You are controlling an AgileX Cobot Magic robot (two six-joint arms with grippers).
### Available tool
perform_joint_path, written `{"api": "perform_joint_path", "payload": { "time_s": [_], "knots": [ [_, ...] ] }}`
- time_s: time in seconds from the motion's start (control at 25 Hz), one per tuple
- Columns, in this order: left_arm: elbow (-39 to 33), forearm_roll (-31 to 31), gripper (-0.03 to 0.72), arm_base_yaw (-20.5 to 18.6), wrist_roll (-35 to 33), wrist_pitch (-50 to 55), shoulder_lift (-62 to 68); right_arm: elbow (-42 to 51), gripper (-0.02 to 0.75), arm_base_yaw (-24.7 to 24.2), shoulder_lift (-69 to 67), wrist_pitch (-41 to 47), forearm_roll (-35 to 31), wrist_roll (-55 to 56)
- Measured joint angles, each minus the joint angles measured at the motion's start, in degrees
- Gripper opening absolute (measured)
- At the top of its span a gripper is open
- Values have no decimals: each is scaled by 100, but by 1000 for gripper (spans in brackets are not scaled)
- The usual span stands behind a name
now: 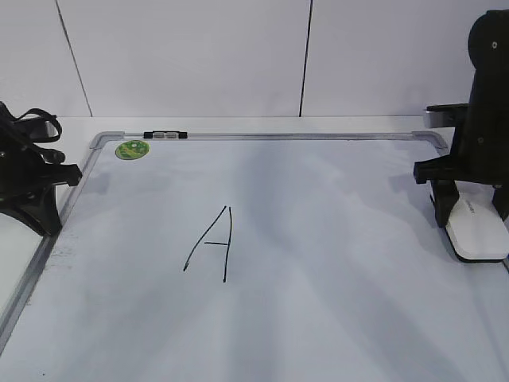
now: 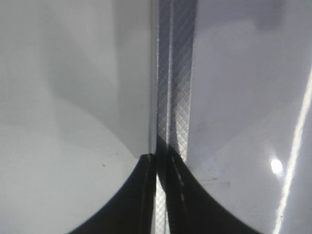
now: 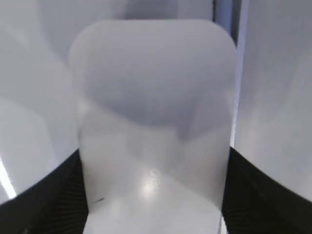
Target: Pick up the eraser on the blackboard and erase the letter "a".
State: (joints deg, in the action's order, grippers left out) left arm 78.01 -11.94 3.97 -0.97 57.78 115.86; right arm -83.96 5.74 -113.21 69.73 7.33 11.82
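Observation:
The blackboard [image 1: 334,318] is a white dry-erase board with a grey frame, lying flat. The white eraser [image 1: 477,232] lies at its right edge. My right gripper [image 1: 471,216] is down over it, one black finger against each long side. In the right wrist view the eraser [image 3: 156,112] fills the space between the fingers [image 3: 153,195]. Only a tall angular uppercase "A" [image 1: 213,243] shows mid-board; no small cursive "a" is in view. My left gripper [image 1: 49,223] is shut and empty over the board's left frame [image 2: 175,73], and shows in the left wrist view [image 2: 157,168].
A round green sticker [image 1: 132,149] sits at the board's far left corner. A small black-and-white clip [image 1: 165,135] lies on the far frame. A white wall stands behind the board.

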Motion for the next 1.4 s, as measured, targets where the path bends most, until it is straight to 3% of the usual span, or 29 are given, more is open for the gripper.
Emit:
{"api": "perform_joint_path", "payload": {
  "time_s": [1.4],
  "knots": [
    [0, -13, 52, 0, 0, 0, 0, 0, 564, -83, -151, -119, 67, -49]
  ]
}}
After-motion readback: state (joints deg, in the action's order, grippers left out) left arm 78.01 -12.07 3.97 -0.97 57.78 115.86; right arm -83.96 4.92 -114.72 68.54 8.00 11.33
